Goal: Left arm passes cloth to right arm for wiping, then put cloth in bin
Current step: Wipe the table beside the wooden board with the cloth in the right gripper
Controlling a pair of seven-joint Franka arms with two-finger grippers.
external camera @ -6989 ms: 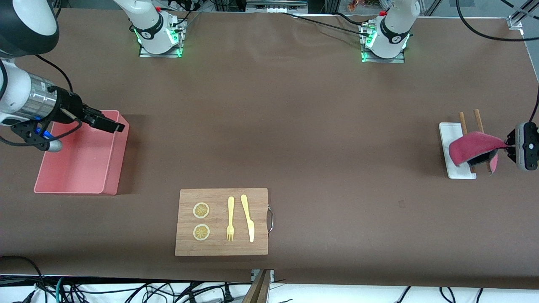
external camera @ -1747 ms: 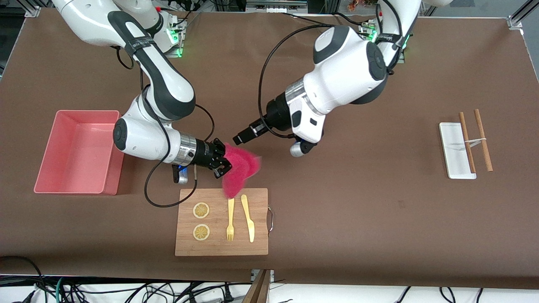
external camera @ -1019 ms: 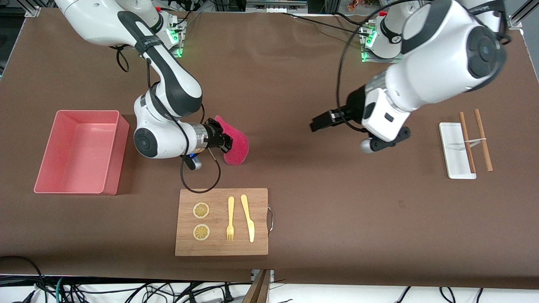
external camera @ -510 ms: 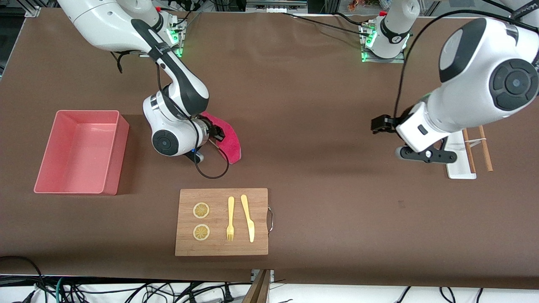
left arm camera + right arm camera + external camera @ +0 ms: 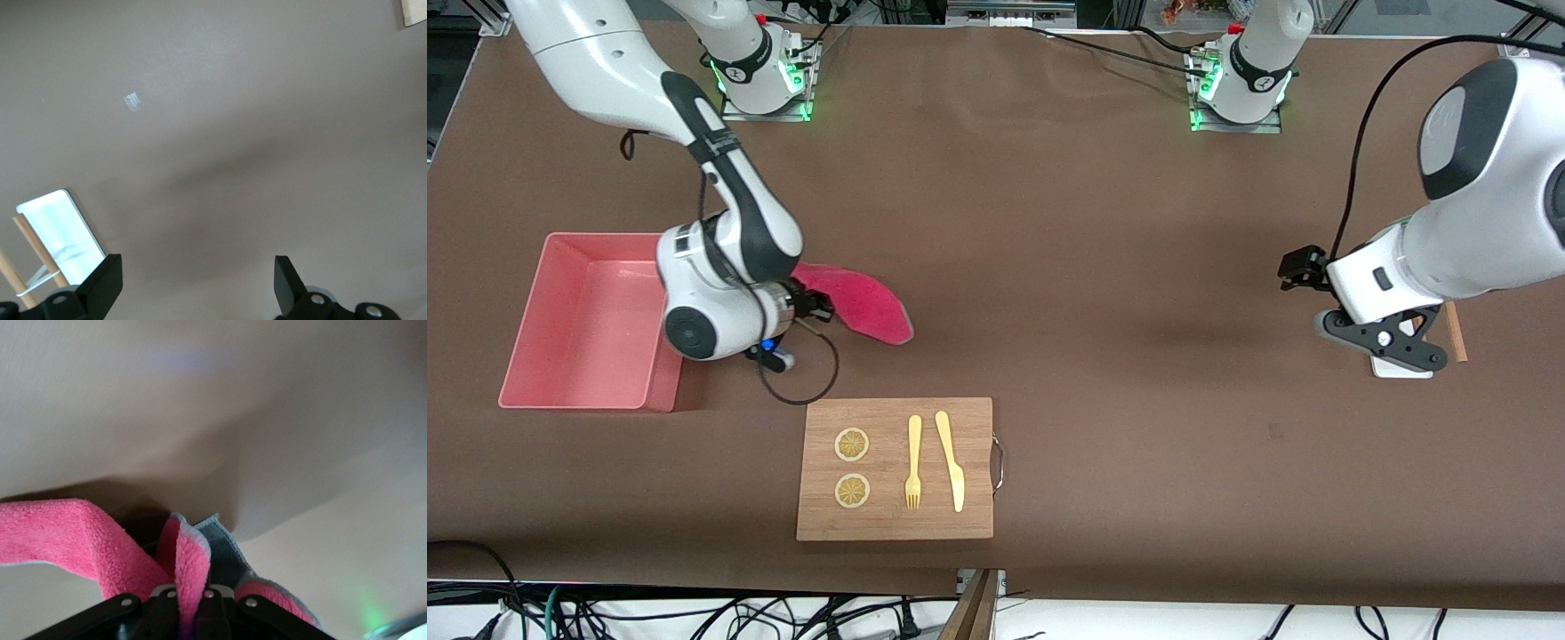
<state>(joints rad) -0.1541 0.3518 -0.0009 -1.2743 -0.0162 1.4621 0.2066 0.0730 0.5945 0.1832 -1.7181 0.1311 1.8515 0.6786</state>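
Right pincer (image 5: 818,307) swung toward bin (image 5: 560,391), clenched on cloth (image 5: 863,307) trailing beside it; left pincer (image 5: 1294,267) released

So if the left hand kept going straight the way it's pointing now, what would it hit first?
Probably just bare table. The open left hand points down at brown tabletop, with the white tray and wooden sticks off to one side of its line. Depth is hard to judge.

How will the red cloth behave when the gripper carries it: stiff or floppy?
Probably floppy: the cloth, pinched at one edge by the right gripper, folds and trails loosely. It looks fuzzy and light, so it should not slip easily.
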